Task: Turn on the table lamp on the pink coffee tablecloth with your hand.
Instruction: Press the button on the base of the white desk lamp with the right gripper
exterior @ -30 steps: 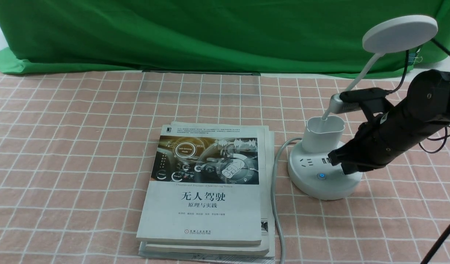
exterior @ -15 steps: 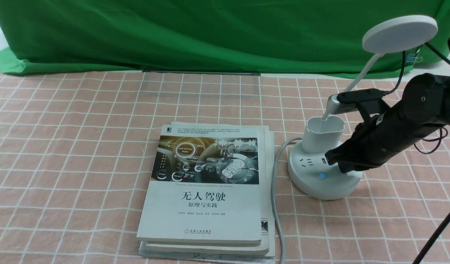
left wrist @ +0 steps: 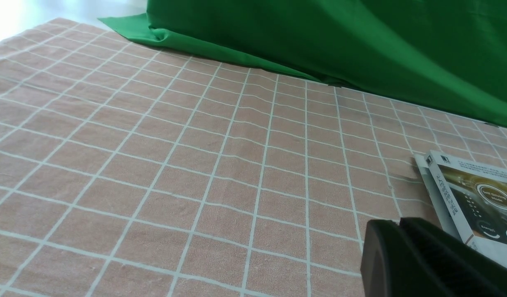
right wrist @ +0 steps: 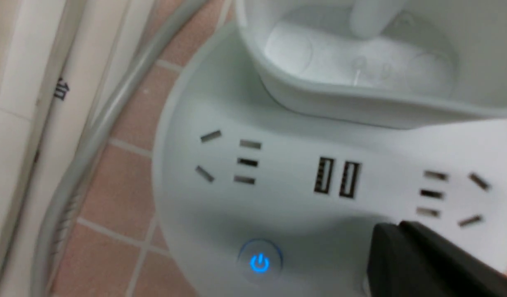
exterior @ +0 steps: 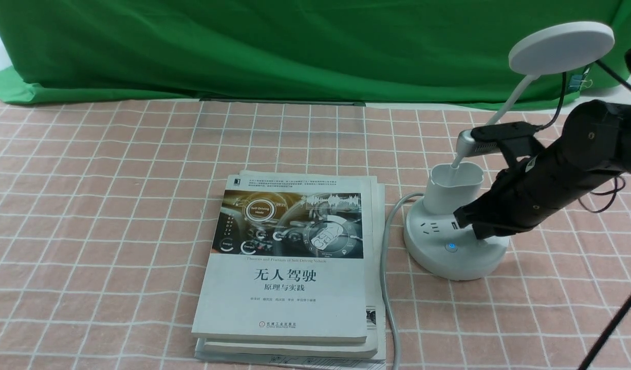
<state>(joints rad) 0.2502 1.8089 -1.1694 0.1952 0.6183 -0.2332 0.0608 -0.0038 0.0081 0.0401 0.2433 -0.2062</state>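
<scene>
Nearest, the left gripper (left wrist: 402, 243) sits low over the pink coffee tablecloth (exterior: 115, 205) that covers the worktop. Its fingers are pressed together, it carries nothing, and it is well away from the job.

A stack of books (exterior: 290, 267) lies mid-cloth. A grey cable (exterior: 385, 288) runs along its right edge to the table lamp (exterior: 451, 259).

The lamp stands on the cloth at the right, just beside the books. A power button (exterior: 451, 246) glows blue on the front of its round base.

The right gripper (exterior: 467, 218) has its fingers closed on nothing. It slants down over the base, with its tip right of the blue button and close to the sockets. I cannot tell whether it touches the surface. Any second button would be under the tip and is not clearly seen.

Progress: the approach looks complete. The round head (exterior: 561, 47) shows no glow from here, so I judge the lamp unlit and the press yet to land or take effect.

Containers: the cup-shaped holder (exterior: 455, 192) on the base holds only the foot of the thin neck (exterior: 505, 108). The right wrist view shows its floor otherwise bare.

Farthest back is the green backdrop (exterior: 295, 46).
</scene>
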